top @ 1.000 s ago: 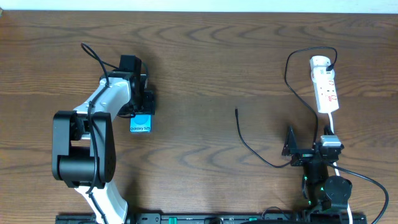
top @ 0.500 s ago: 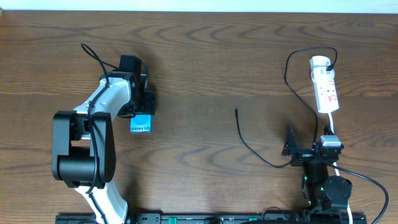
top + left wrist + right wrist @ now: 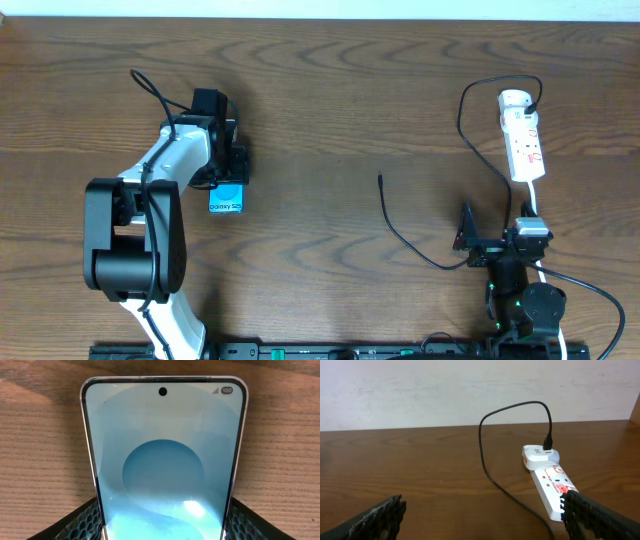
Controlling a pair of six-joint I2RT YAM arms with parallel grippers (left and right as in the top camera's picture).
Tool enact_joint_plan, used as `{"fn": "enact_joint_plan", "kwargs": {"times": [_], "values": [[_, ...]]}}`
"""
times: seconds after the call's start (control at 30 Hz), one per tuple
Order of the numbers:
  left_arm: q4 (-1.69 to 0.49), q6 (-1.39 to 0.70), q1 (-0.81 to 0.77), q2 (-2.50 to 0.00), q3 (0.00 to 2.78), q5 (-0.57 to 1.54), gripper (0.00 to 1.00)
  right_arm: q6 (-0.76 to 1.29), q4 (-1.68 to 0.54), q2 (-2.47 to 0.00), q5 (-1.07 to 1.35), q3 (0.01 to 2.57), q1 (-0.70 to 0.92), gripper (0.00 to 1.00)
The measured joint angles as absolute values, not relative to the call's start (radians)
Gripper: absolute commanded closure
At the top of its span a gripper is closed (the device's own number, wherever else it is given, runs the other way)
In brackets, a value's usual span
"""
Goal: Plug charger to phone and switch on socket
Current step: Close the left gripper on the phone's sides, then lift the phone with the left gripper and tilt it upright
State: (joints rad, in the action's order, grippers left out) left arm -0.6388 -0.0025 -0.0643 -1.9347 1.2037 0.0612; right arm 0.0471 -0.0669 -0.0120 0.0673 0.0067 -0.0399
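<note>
The phone [image 3: 228,199] lies flat on the table at the left, its blue-turquoise screen [image 3: 162,460] facing up. My left gripper [image 3: 232,168] is over its far end, and in the left wrist view its mesh fingers [image 3: 82,522] press against both long edges of the phone. The charger, a thin black cable [image 3: 402,238], runs from a white adapter on the socket [image 3: 522,135] down across the table, and its plug tip [image 3: 380,179] lies loose mid-table. My right gripper [image 3: 497,235] sits at the near right, wide open and holding nothing, with the cable [image 3: 485,460] and socket [image 3: 551,487] ahead of it.
The socket's white lead [image 3: 535,200] runs toward the right arm's base. The left arm's body [image 3: 135,235] stands at the near left. The table's back edge meets a pale wall [image 3: 470,390].
</note>
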Motion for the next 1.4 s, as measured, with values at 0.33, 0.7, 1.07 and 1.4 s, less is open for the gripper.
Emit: {"fn": "enact_joint_plan", "kwargs": {"times": [0.33, 0.7, 1.07, 1.4], "values": [[-0.653, -0.003, -0.065, -1.934, 1.207, 0.061, 0.92, 0.047, -0.067, -0.012, 0.067, 0.007, -0.040, 0.01], [-0.677, -0.003, -0.065, -1.881, 1.207, 0.062, 0.92, 0.047, -0.067, -0.012, 0.067, 0.007, -0.040, 0.01], [-0.681, -0.059, -0.065, -1.744, 1.207, 0.138, 0.92, 0.047, -0.067, -0.012, 0.067, 0.007, -0.040, 0.01], [-0.649, -0.245, -0.065, -1.563, 1.207, 0.352, 0.93, 0.047, -0.067, -0.012, 0.067, 0.007, -0.040, 0.01]]}}
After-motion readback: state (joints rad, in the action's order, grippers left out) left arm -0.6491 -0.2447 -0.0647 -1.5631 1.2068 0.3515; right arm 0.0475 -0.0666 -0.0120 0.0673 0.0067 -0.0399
